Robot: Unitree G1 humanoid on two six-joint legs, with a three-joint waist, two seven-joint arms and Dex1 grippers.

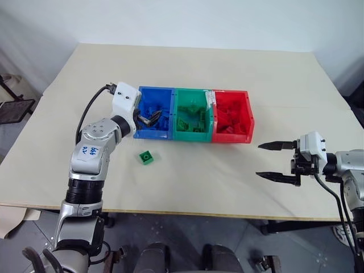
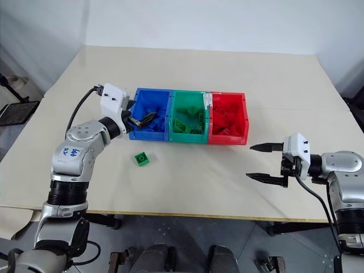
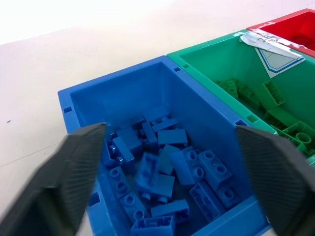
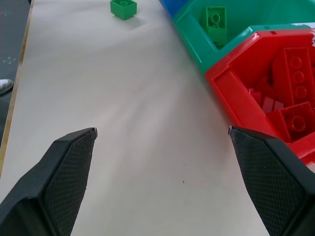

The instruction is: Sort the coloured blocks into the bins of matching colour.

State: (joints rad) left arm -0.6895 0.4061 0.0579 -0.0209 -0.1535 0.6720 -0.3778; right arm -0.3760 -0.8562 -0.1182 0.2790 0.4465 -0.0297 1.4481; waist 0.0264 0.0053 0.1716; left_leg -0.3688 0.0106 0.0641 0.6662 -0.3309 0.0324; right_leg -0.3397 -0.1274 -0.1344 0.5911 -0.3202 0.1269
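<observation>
Left claw (image 1: 149,118) spread wide, arm extended forward; right claw (image 1: 277,161) spread, level.

Green block (image 1: 147,156); blue/green/red bins (image 1: 193,138).

Three joined bins stand on the table (image 1: 239,74): one blue bin (image 1: 144,134), one green bin (image 1: 176,115), one red bin (image 1: 248,116). One green brick (image 1: 147,157) lies loose on the table, at about 7 o'clock from the blue bin. Each bin holds a heap of bricks in its own colour, too tangled to count.
</observation>
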